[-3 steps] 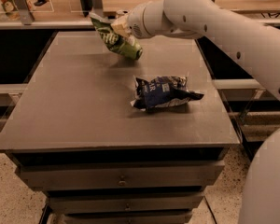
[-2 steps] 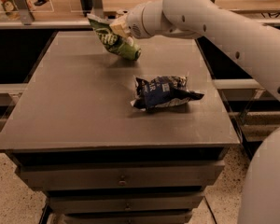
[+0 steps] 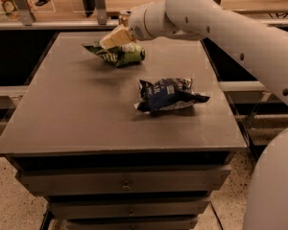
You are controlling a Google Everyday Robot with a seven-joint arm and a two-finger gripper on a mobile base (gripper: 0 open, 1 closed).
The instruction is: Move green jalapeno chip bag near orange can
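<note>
The green jalapeno chip bag (image 3: 119, 55) is at the far middle of the dark table (image 3: 77, 114), low over or on its surface. My gripper (image 3: 114, 40) reaches in from the right and is open at the bag's top edge. Its cream fingers (image 3: 117, 35) are just above the foil. A small orange-brown can (image 3: 123, 17) with a silver rim shows just behind the gripper's wrist at the table's far edge, mostly hidden by the arm. The bag lies just in front of it.
A dark blue-and-white snack bag (image 3: 165, 95) lies right of the table's centre. My white arm (image 3: 221, 28) crosses the far right corner. A shelf with metal posts (image 3: 98, 4) runs behind the table. Drawers (image 3: 122, 183) are below the front edge.
My gripper has let go of the green bag, which has come down and shifted slightly left, from hanging in the air to down at the table surface. The blue bag has not moved.
</note>
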